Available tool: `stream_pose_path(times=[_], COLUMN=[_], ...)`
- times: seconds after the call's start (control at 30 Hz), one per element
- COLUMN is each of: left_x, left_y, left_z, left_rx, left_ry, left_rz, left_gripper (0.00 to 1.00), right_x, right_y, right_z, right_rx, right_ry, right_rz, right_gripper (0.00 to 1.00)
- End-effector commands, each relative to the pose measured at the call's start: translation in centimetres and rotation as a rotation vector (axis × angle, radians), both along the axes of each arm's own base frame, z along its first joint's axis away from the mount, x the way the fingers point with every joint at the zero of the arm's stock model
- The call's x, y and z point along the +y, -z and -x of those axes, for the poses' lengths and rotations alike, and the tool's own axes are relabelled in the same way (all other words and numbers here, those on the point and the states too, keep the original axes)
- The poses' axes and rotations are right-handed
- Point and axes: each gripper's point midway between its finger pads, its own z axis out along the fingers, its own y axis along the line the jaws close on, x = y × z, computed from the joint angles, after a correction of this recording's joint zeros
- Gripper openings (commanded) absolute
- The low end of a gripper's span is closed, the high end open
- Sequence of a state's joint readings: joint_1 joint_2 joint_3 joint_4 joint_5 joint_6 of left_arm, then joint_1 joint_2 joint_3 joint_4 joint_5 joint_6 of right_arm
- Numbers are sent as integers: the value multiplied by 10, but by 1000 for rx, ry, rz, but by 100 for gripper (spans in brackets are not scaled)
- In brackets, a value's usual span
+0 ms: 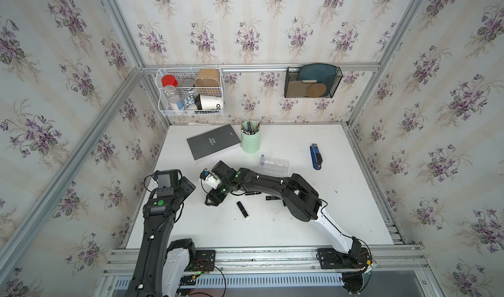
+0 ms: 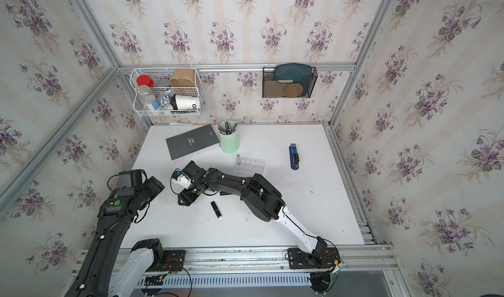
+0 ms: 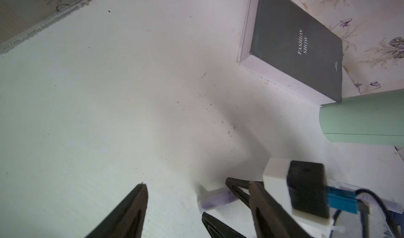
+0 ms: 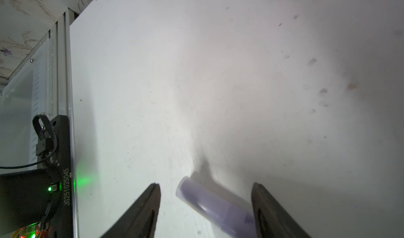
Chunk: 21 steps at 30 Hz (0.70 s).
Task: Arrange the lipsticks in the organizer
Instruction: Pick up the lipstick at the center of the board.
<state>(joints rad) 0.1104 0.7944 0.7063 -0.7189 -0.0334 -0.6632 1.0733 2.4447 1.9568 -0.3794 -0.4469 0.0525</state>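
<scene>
Jaws of right gripper (image 4: 205,185) parted, clamping nothing. Lilac lipstick (image 4: 215,205) flat on table (image 4: 218,84) between them, long axis slanted across the gap, one end at a finger, contact unclear. Probably wants squaring up before closing. Left gripper (image 3: 196,185) likewise spread and empty, close by but not straddling. Organizer (image 1: 275,167) well apart beyond right arm (image 1: 268,180), one lilac tube (image 1: 262,159) upright in a corner cell. Three black lipsticks (image 1: 242,209) loose near the arm.

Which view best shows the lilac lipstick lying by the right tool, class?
The right wrist view: the lilac lipstick lies large, though blurred, between the fingers of the open right tool. The left wrist view shows it small, partly behind that tool. Both top views hide it beneath the tool.
</scene>
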Motion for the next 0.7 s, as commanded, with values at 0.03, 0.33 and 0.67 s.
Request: stream_pose_path(times=[0.03, 0.33, 0.67], left_x=[0, -4, -8], left_y=[-5, -7, -8], left_z=[-1, -3, -2], left_rx=[-19, -36, -45], left_ry=[14, 28, 31], left_rz=[-11, 8, 30], left_gripper=[76, 76, 75], right_x=[-8, -20, -9], right_y=[4, 6, 24], right_z=[7, 24, -14], right_rx=[16, -89, -229], right_ry=[-9, 19, 267], right_rz=[24, 109, 234], right_gripper=[72, 70, 57])
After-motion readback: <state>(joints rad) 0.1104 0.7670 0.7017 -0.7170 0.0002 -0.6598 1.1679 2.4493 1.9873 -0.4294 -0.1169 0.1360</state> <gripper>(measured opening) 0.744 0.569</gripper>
